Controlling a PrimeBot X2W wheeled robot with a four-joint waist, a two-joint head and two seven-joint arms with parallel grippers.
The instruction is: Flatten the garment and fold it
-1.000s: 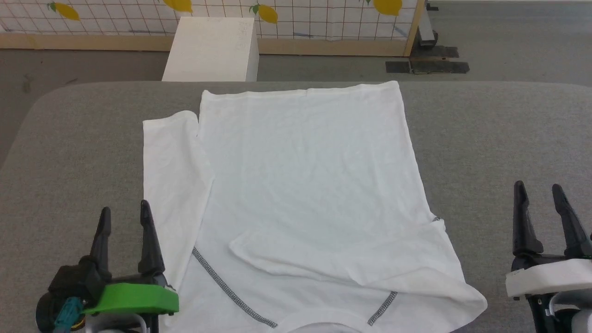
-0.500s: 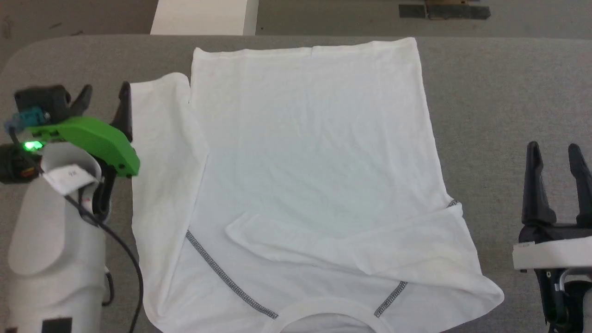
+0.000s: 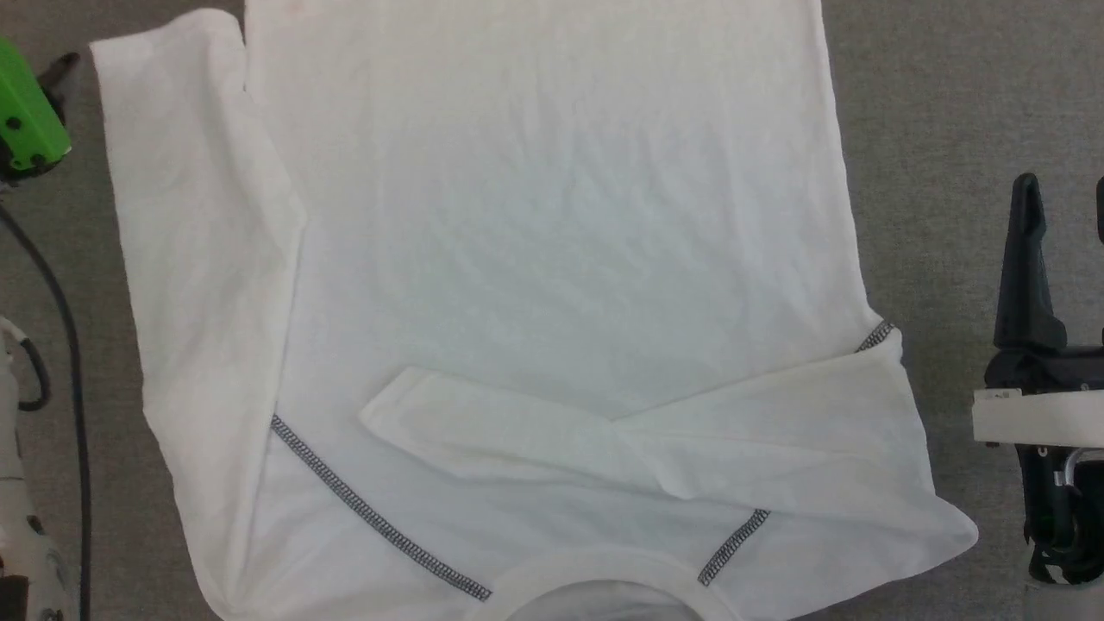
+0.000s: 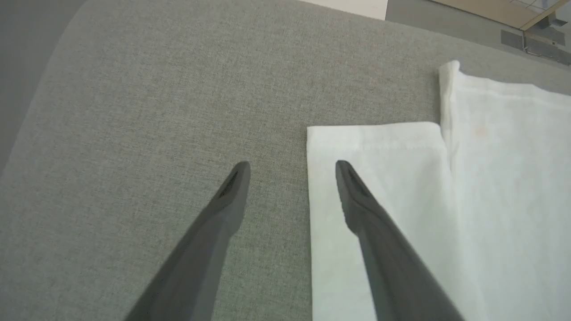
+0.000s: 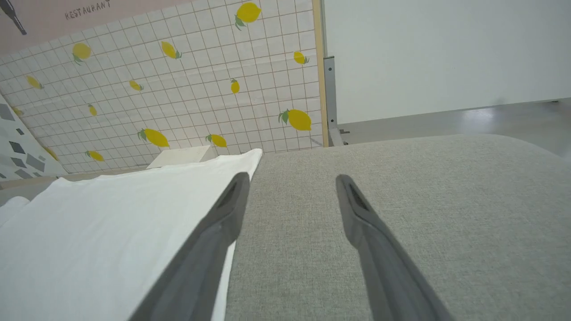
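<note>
One garment [image 3: 552,216] lay on one grey table [image 3: 940,129]. It showed two sleeves, one down the left of the head view [image 3: 198,285] and one folded across the lower middle. Three stretches of zigzag stitching [image 3: 371,517] were visible: lower left, lower right, and a short one at mid right. There were two grippers, the left gripper [image 4: 290,167] and the right gripper [image 5: 290,178], each with two dark fingers [image 4: 370,214]. One black cable [image 3: 73,345] ran along the left edge. The right wrist view showed one white box [image 5: 178,157] and at least twelve lemons [image 5: 294,119] on one tiled wall [image 5: 200,102].

Garment [image 3: 552,216] spread on grey table [image 3: 949,129], sleeve [image 3: 517,435] folded across chest; right hand [image 3: 1063,194] beside it, not touching
</note>
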